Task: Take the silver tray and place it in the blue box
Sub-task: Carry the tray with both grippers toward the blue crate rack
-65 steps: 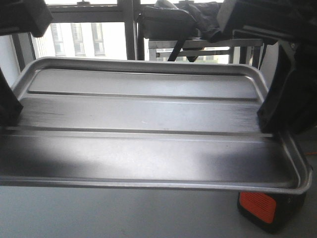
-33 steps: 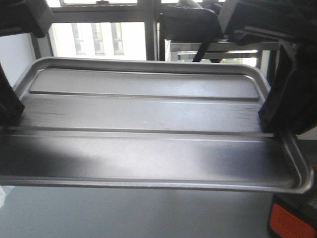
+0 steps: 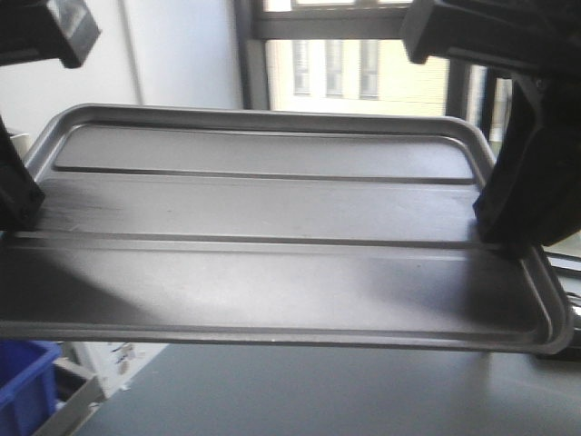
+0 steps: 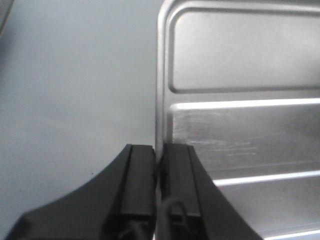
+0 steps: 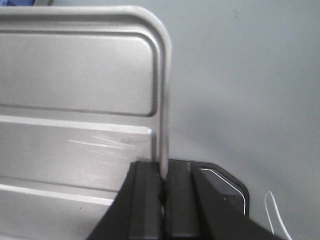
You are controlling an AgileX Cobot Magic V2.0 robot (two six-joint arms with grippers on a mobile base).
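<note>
The silver tray fills the front view, held level in the air by its two short ends. My left gripper is shut on the tray's left rim; in the left wrist view the rim runs down between the closed pads of that gripper. My right gripper is shut on the right rim; the right wrist view shows that gripper pinching the tray's edge. A corner of the blue box shows at the lower left, below the tray.
A grey surface lies under the tray. A window and a white wall are behind. A dark flat device and a white cable lie below the right gripper.
The background has slid to the right behind the held tray. The orange-and-black object at the lower right has left the view, and the blue box has come in at the lower left.
</note>
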